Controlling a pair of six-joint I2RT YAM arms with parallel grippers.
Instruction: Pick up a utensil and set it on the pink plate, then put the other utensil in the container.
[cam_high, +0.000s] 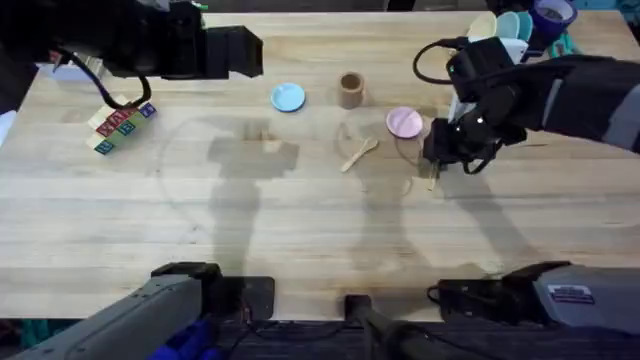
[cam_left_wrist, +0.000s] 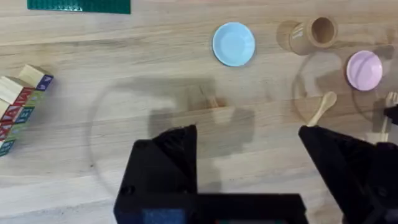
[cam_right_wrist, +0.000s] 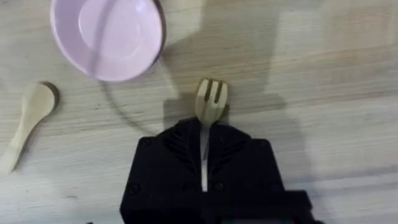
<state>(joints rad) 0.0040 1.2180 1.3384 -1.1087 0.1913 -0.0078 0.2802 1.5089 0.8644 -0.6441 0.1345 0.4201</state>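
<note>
My right gripper (cam_high: 437, 163) (cam_right_wrist: 204, 134) is shut on the handle of the pale wooden fork (cam_right_wrist: 211, 99) (cam_high: 432, 182), whose tines stick out past the fingers, low over the table. The pink plate (cam_high: 404, 122) (cam_right_wrist: 107, 34) lies just beyond the fork, apart from it. The wooden spoon (cam_high: 359, 153) (cam_right_wrist: 28, 121) lies flat on the table to the plate's left. The tan cup (cam_high: 350, 90) (cam_left_wrist: 314, 34) stands upright behind the spoon. My left gripper (cam_high: 250, 50) (cam_left_wrist: 249, 155) hovers open and holds nothing at the far left, well away from these.
A light blue small plate (cam_high: 288, 97) (cam_left_wrist: 234, 44) sits left of the cup. Lettered wooden blocks (cam_high: 122, 125) (cam_left_wrist: 18, 106) lie at the far left. Racked plates and a purple roll (cam_high: 520, 20) crowd the back right corner. Bare tabletop (cam_high: 300, 230) spreads across the front.
</note>
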